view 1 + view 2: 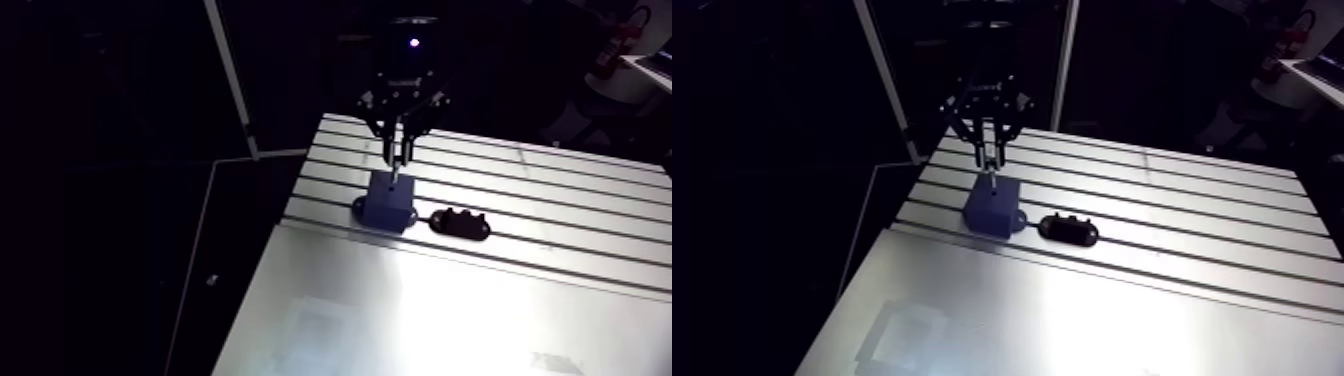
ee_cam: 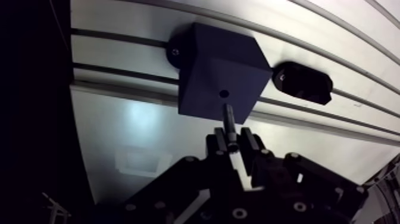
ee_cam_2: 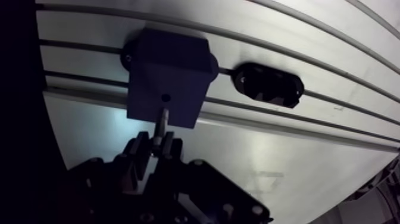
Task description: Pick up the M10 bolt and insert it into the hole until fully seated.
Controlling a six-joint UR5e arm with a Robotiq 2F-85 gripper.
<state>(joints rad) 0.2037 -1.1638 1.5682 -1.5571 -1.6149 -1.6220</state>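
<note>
A dark blue block (image 2: 220, 71) with a small round hole (image 2: 224, 93) in its top face is fixed to the slotted table (image 1: 560, 200). My gripper (image 2: 233, 142) is shut on the head end of a dark M10 bolt (image 2: 228, 119). The bolt's shank points out ahead of the fingers, its tip just short of the hole and slightly to one side of it. In the arm view the gripper (image 1: 398, 150) hangs straight above the block (image 1: 388, 200), with the bolt's tip close to the block's top.
A black oblong holder (image 2: 302, 82) with recesses lies on the table beside the block (image 1: 1069, 229). A smooth bright plate (image 1: 1072, 320) covers the near part of the table. The table's left edge (image 1: 250, 290) drops into darkness.
</note>
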